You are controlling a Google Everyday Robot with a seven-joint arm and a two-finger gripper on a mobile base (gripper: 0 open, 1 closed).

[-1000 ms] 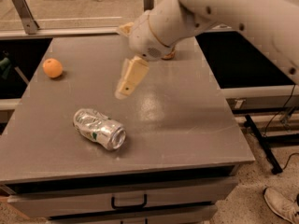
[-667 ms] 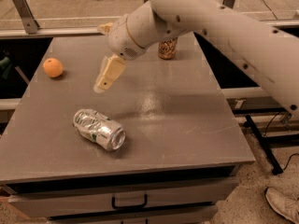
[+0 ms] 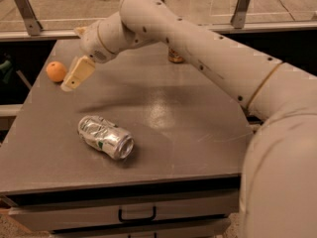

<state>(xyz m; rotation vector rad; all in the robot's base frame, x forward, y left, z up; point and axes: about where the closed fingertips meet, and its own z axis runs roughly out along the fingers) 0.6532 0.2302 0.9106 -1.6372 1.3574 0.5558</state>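
My gripper (image 3: pixel 74 77) hangs low over the far left of the grey table (image 3: pixel 188 113), at the end of the white arm (image 3: pixel 198 48) that reaches in from the right. An orange (image 3: pixel 56 71) lies on the table just left of the gripper, very close to its tip; I cannot tell if they touch. A crushed silver can (image 3: pixel 106 137) lies on its side nearer the front, well below the gripper. Nothing is seen held.
A small brown can (image 3: pixel 174 57) stands at the back of the table, partly hidden behind the arm. A drawer with a dark handle (image 3: pixel 137 215) runs under the front edge. A metal rail and posts (image 3: pixel 241 6) line the back.
The arm has swung left across the table, carrying the gripper from above the middle to beside the orange. The crushed can and the orange have stayed put.
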